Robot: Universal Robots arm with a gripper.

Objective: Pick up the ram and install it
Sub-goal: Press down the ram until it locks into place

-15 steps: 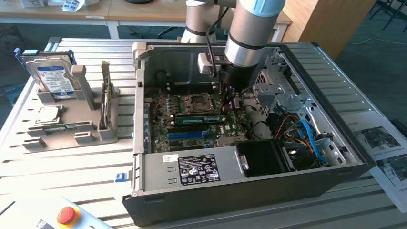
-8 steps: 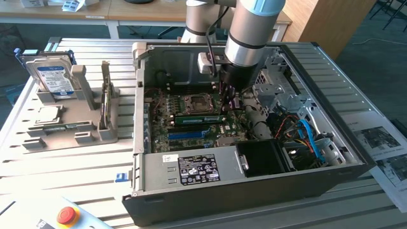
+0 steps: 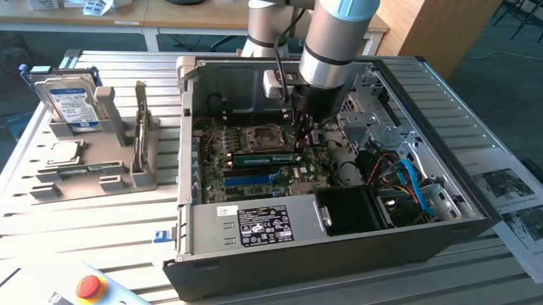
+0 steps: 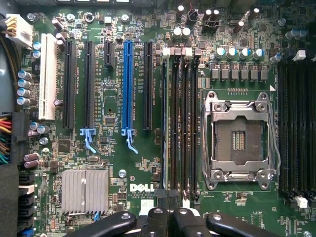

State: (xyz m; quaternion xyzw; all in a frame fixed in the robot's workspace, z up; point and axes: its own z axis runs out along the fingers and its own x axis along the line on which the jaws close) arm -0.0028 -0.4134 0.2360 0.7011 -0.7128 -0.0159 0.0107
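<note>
One arm reaches into the open PC case (image 3: 339, 159) on a slatted metal table (image 3: 102, 216) — wooden desks stand behind. Its gripper (image 3: 306, 130), fingers together, hangs just above the ram (image 3: 264, 159) — a green stick standing upright on the motherboard (image 4: 118, 163).

Illumination is bright but uneven in the exterior view. The slatted table (image 3: 110, 210) shows pale glare, and the far wall inside the computer case (image 3: 339, 267) sits in shadow. In the wrist view, the motherboard (image 4: 123, 163) is evenly lit and reasonably sharp (slightly soft toward the corners); the heatsink (image 4: 85, 191) reflects light brightly.
</note>
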